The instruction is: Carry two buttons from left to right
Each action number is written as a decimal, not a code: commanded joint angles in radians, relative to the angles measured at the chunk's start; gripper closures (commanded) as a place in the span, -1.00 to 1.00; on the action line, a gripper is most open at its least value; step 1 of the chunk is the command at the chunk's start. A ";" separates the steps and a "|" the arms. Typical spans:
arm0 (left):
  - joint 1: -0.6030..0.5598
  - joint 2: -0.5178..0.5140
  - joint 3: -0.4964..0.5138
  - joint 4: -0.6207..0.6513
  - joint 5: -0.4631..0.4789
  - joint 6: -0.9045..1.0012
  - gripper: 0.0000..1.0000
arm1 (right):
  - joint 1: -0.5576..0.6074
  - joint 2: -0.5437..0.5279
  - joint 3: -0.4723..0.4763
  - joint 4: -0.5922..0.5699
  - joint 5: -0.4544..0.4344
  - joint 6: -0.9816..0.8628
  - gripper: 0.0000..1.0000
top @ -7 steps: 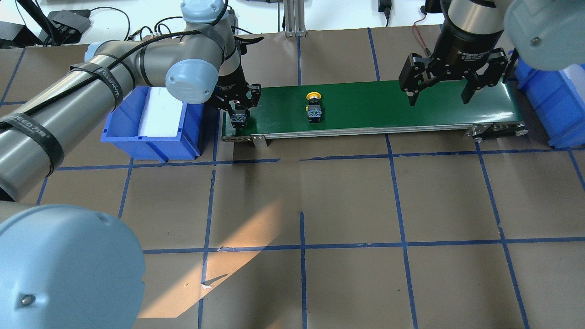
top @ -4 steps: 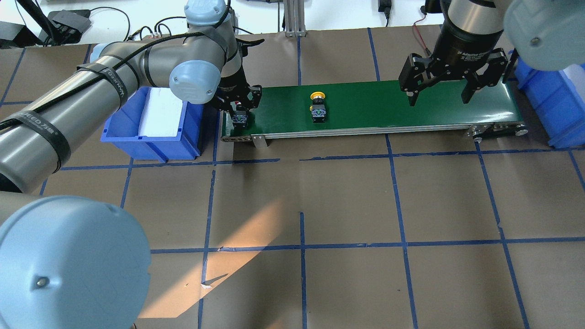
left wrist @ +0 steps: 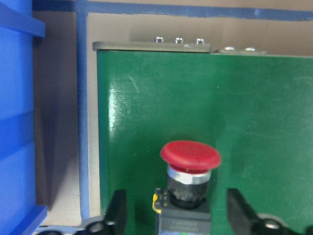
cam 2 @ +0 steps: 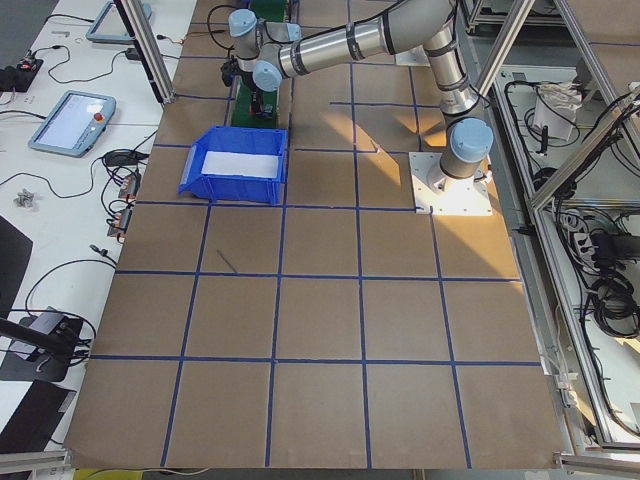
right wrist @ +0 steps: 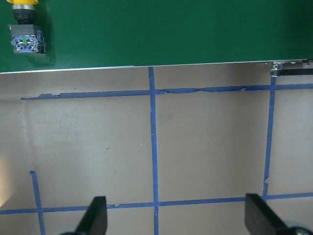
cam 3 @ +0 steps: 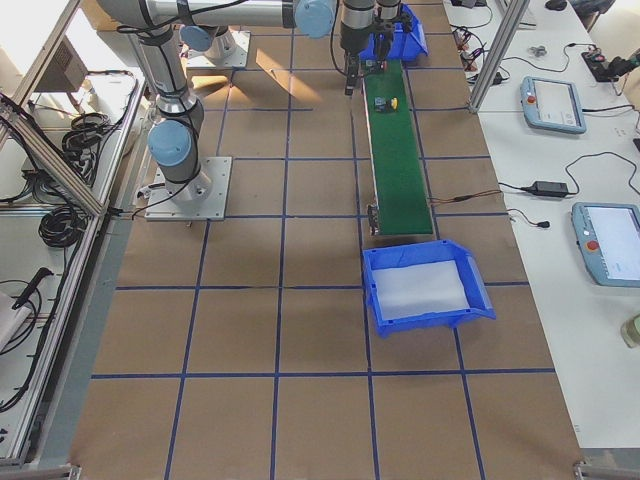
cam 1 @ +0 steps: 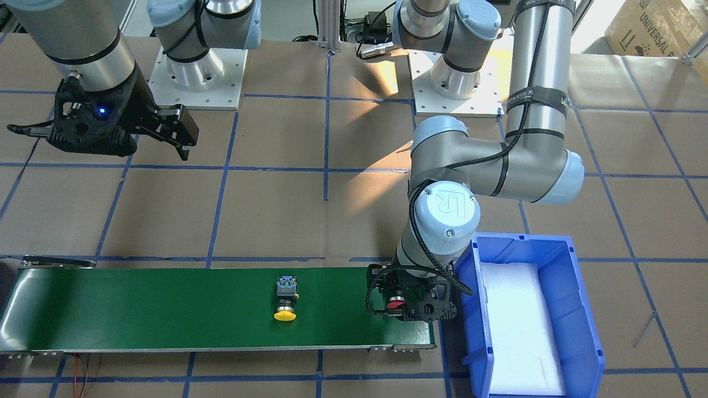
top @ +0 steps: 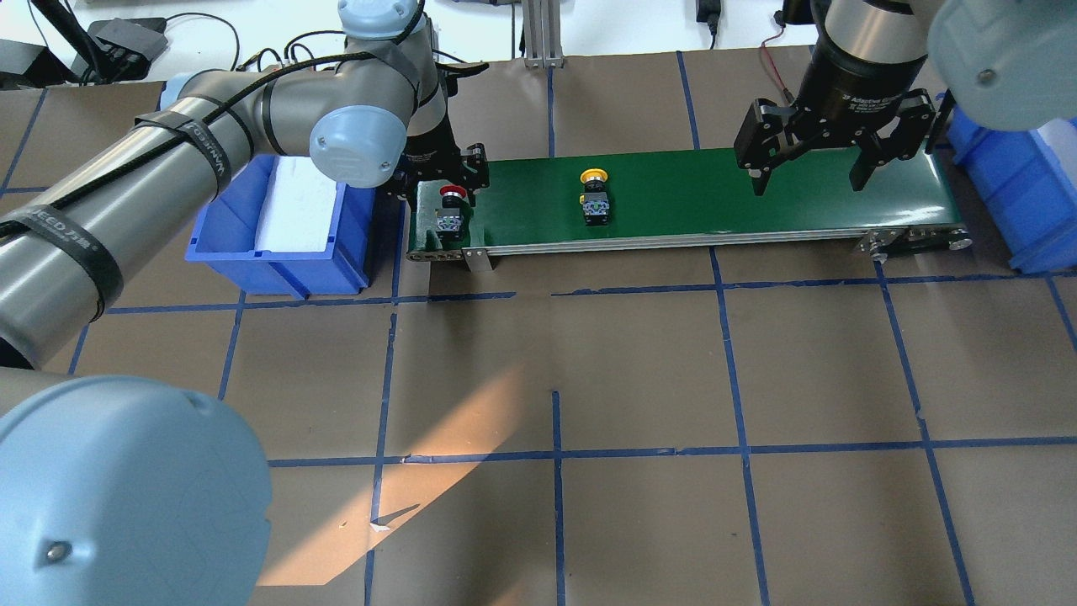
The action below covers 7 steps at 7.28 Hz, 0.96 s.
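Note:
The red button (top: pixel 452 210) lies on the left end of the green conveyor belt (top: pixel 715 194), cap pointing away from me. My left gripper (top: pixel 450 178) hangs over it, open. In the left wrist view the red button (left wrist: pixel 190 166) lies between the two fingers (left wrist: pixel 119 208) without touching them. The yellow button (top: pixel 596 199) lies further right on the belt; it also shows in the front view (cam 1: pixel 286 303) and the right wrist view (right wrist: pixel 24 34). My right gripper (top: pixel 809 178) is open and empty above the table on my side of the belt.
A blue bin (top: pixel 278 252) with a white liner stands just left of the belt's end. Another blue bin (top: pixel 1022 185) stands at the belt's right end. Brown paper with a blue tape grid covers the table (top: pixel 555 379).
My left gripper has opened and let go of the red button; the red cap now shows. The yellow button has travelled right along the belt. The right arm has not moved.

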<state>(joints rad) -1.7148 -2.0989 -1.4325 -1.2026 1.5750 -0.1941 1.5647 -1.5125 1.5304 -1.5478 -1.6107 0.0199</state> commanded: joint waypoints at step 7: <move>0.115 0.582 -0.239 -0.278 0.013 0.189 -1.00 | 0.000 0.000 0.002 0.002 0.000 0.000 -1.00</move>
<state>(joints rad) -1.6182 -1.5649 -1.6573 -1.4508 1.5962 -0.0522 1.5647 -1.5121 1.5323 -1.5463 -1.6107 0.0199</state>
